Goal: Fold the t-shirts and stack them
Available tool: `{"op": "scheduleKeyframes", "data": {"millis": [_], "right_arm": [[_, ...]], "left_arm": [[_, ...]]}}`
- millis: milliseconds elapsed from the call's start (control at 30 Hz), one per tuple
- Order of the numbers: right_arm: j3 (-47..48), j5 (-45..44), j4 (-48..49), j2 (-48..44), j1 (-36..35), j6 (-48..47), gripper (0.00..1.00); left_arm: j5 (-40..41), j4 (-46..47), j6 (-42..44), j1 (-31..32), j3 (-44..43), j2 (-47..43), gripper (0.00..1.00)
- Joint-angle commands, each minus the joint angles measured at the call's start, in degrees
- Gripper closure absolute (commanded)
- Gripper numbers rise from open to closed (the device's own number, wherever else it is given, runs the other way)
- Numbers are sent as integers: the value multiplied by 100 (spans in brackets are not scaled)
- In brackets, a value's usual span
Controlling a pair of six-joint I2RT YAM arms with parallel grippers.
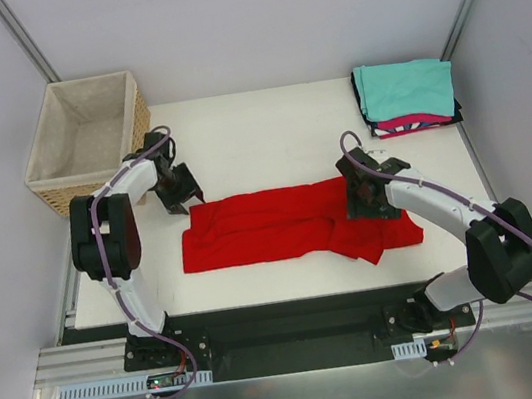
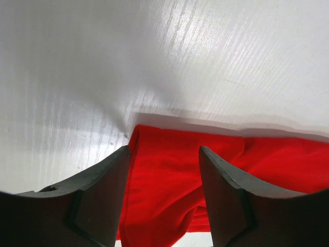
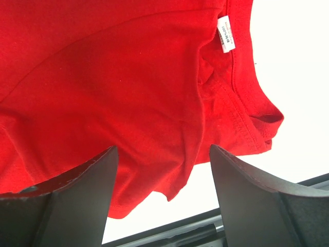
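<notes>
Left gripper: fingers spread, low over the far-left corner of the red t-shirt. The cloth lies slack between them, not pinched, and the left finger is at the cloth's edge. Right gripper: fingers spread wide, holding nothing, hovering over the shirt's right end, with the collar and its white label just beyond. The shirt lies as a long band across the middle of the white table, rumpled at its right end. At the far-right corner is a folded stack: teal t-shirt on top, magenta-pink t-shirt and black t-shirt beneath. A wicker basket stands at far left.
</notes>
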State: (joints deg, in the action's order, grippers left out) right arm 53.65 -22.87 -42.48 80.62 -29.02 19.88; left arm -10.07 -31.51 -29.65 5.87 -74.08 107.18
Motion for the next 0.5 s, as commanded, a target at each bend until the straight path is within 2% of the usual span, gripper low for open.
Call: {"op": "scheduleKeyframes", "data": {"millis": [0, 300, 467], "right_arm": [[-56, -7, -76, -196, -34, -46, 25], [-100, 2, -59, -187, -25, -37, 25], [-118, 46, -6, -134, -25, -37, 25]], "left_arm": [[-171, 127, -50, -94, 131, 84, 46], [-382, 356, -85, -165, 333, 67, 56], [-426, 373, -85, -200, 447, -30, 65]]}}
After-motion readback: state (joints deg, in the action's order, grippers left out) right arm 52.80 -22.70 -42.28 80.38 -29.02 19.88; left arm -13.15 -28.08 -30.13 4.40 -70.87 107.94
